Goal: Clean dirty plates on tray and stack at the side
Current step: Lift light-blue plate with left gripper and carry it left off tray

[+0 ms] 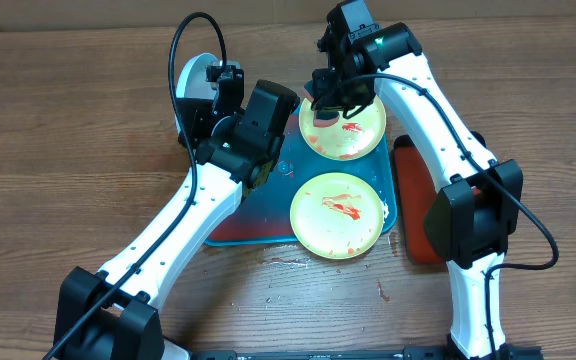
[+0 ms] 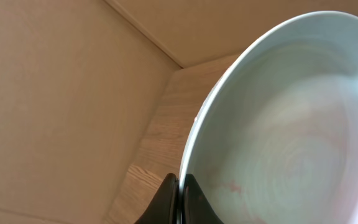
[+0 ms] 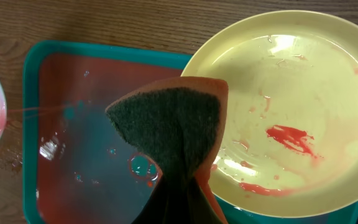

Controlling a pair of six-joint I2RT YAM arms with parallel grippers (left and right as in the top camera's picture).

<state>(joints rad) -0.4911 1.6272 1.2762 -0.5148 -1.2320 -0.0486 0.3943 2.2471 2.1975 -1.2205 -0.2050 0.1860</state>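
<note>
Where the left pincer (image 2: 180,198) shows in its own wrist view, its two dark fingers (image 2: 164,200) are pressed onto the rim of the light blue plate (image 2: 291,124), pinching it. The plate is tilted up on edge, off the tray, over the far left of the wooden counter (image 1: 88,150), and faint pink streaks mark its inner face.

The right pincer (image 1: 334,98) hangs above the far yellow-green plate (image 1: 346,130). It grips an orange sponge (image 3: 166,134) whose dark green scouring face is turned to the wrist camera and hides most of the fingers. The sponge sits over that plate's left rim; whether it touches the plate cannot be told. The plate carries a red sauce smear near its middle and smaller streaks toward its rim.

This plate lies at the far right corner of the teal tray (image 1: 268,205), whose floor is smeared reddish. The second yellow-green plate (image 1: 338,213), also sauce-marked, lies at the near right corner, reaching over the tray's near rim. A dark red tray (image 1: 408,200) lies just right of the teal one, under the right arm.
</note>
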